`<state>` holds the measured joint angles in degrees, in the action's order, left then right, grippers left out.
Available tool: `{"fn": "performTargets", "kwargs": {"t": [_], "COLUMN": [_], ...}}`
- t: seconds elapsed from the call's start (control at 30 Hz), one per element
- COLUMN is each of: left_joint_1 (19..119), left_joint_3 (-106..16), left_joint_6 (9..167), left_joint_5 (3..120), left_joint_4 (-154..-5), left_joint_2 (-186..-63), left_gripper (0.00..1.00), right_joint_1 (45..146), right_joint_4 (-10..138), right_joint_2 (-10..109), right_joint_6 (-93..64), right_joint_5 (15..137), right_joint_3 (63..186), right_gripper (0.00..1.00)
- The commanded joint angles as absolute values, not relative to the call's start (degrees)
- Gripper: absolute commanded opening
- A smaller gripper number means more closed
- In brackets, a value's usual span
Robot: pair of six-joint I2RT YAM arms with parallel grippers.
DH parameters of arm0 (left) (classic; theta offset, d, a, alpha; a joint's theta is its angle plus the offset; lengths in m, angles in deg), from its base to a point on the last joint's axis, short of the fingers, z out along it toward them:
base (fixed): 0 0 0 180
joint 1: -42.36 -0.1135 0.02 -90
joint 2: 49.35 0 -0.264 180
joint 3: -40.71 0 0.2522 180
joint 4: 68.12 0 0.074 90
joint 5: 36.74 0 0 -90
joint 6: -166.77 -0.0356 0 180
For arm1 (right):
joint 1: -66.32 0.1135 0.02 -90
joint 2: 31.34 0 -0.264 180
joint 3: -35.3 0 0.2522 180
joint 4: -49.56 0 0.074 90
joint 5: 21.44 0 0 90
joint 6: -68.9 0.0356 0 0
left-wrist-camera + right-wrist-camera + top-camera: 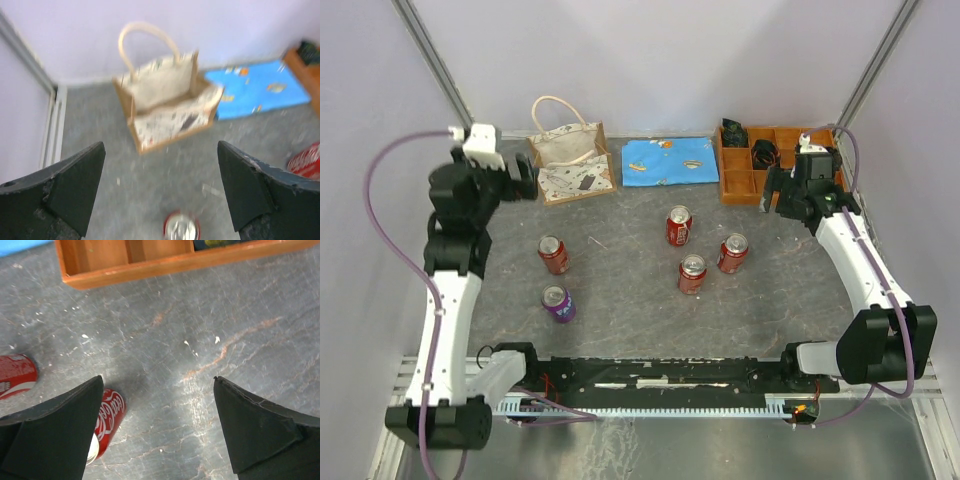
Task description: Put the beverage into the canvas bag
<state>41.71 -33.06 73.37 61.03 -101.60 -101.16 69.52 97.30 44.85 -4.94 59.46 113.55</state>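
Beverage cans stand upright on the grey counter (620, 325), five in all, and none is inside the canvas bag (572, 163). A purple can (558, 303) is nearest the arm bases on the left, with a lone red can (553, 254) just behind it. Three more red cans (692, 273) cluster near the middle, close together but apart.

The canvas bag stands at the back left by the wall, its mouth open and one cream handle arched above it. A blue cloth (669, 160) lies flat just to its right. Beyond that, at the back right, is a wooden compartment tray (738, 185) with small dark items in some cells.

The left fingers (75, 185) are spread wide and hold nothing. They hover over the counter in front of the bag and face it. The left wrist view is blurred, and a red can's top shows low between them.

The right fingers (255, 425) are also spread wide and empty, above bare counter just in front of the tray. In the right wrist view a red cola can (109, 415) is partly hidden behind one finger.
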Motion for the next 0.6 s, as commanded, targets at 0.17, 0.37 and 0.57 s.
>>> {"fn": "performTargets", "kwargs": {"t": [0.17, 0.37, 0.57], "left_joint_1": [41.9, 42.4, 42.4], "left_joint_3": [-58.8, -67.6, -71.8], "left_joint_6": [70.4, 59.6, 54.6], "left_joint_5": [83.3, 92.3, 99.8], "left_joint_4": [-97.4, -102.6, -108.4], "left_joint_2": [-128.4, -140.7, -145.7], "left_gripper": [0.92, 0.90, 0.89], "right_joint_1": [69.2, 69.2, 69.2], "right_joint_4": [94.5, 95.0, 96.4], "right_joint_2": [43.0, 41.0, 39.0], "right_joint_6": [-7.0, -7.1, -7.2], "right_joint_5": [64.1, 65.2, 64.6], "right_joint_3": [116.6, 115.6, 114.4], "right_gripper": [0.99, 0.99, 0.99]}}
